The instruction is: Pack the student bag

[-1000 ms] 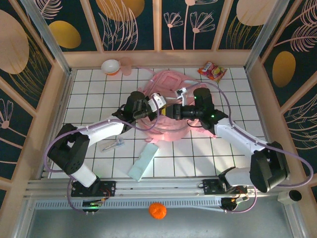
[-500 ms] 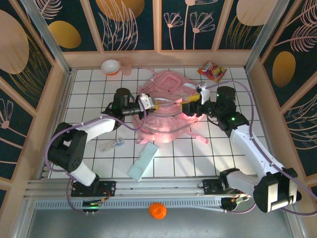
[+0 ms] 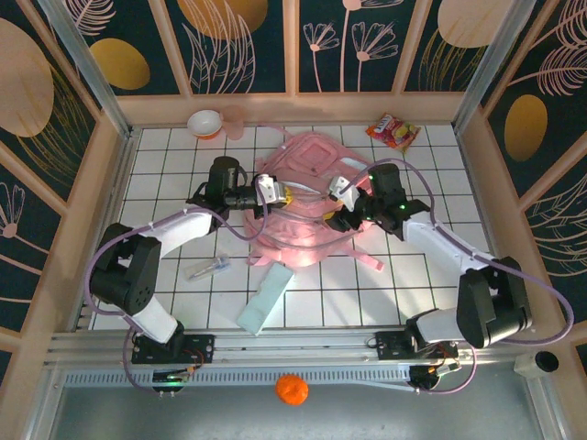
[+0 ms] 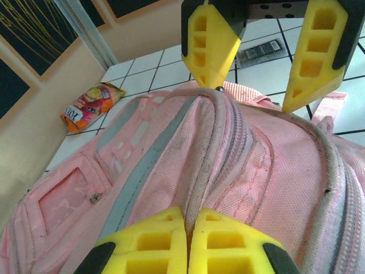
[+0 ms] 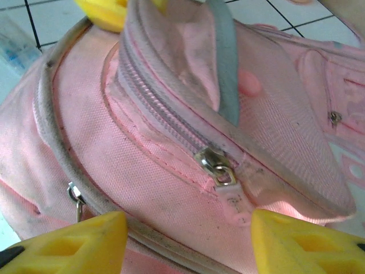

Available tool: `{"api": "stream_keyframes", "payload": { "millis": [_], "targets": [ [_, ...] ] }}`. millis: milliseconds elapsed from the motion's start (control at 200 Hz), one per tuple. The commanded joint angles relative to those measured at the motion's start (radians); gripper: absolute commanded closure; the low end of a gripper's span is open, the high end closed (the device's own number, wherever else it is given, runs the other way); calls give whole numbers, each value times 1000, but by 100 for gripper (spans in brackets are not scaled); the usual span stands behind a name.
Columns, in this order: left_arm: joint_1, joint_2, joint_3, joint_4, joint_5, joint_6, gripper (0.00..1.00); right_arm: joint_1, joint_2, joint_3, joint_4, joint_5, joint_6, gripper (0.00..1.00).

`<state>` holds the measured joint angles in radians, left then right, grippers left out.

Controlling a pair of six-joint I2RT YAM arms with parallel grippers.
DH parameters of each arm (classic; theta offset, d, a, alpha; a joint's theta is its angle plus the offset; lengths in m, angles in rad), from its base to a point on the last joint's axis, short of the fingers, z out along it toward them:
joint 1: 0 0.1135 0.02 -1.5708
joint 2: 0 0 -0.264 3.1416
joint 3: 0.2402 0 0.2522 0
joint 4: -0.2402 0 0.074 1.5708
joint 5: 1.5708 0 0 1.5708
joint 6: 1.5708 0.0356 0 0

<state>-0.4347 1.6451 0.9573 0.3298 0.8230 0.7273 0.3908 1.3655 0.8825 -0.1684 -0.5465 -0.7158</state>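
**tilegrid:** ok what's the layout, big stuff first?

**yam_lurker:** White tiled table [image 3: 165, 174]. The student bag [image 3: 307, 225] is flopped down around the middle of it, all pink, easily the biggest thing there. The two arms reach in over it, one from each side.

**tilegrid:** and the grippers?

**yam_lurker:** Left gripper [image 4: 187, 214] has its yellow fingers pressed together, pinching a raised ridge of the bag's fabric right on a piped seam. Right gripper [image 5: 188, 234] is spread wide, hovering close over the top of the bag and facing the left one across that ridge.

**tilegrid:** anything else lying around?

**yam_lurker:** A long pale blue-green box [image 3: 266, 298] sits just beside the bag's near edge. There's a red-and-yellow snack packet [image 3: 393, 131] by the far right corner, well apart from the bag, and a small bowl [image 3: 204, 122] at the far left. Tiniest bit is a metal zipper pull [image 5: 219, 165] lying on the zip just ahead of the right fingers.
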Motion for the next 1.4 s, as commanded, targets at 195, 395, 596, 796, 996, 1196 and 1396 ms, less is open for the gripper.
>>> {"api": "stream_keyframes", "payload": {
  "millis": [195, 395, 596, 796, 996, 1196, 1396],
  "targets": [
    [23, 7, 115, -28, 131, 110, 100, -5, 34, 59, -30, 32, -154, 42],
    [27, 11, 126, -48, 149, 117, 100, -25, -19, 47, -89, 45, -200, 41],
    [27, 19, 136, -49, 185, 103, 100, -19, -4, 45, -53, 43, -193, 42],
    [27, 19, 138, -44, 203, 89, 100, -9, 46, 72, -37, 52, -200, 43],
    [27, 30, 141, 4, 220, 43, 100, -2, 43, 70, 15, 43, -161, 54],
    [27, 50, 136, 136, 24, -48, 100, 4, -18, 52, 74, 21, -37, 100],
    [27, 148, 230, 175, -247, -154, 97, 36, -103, -3, 189, 28, 164, 100]
  ]
}}
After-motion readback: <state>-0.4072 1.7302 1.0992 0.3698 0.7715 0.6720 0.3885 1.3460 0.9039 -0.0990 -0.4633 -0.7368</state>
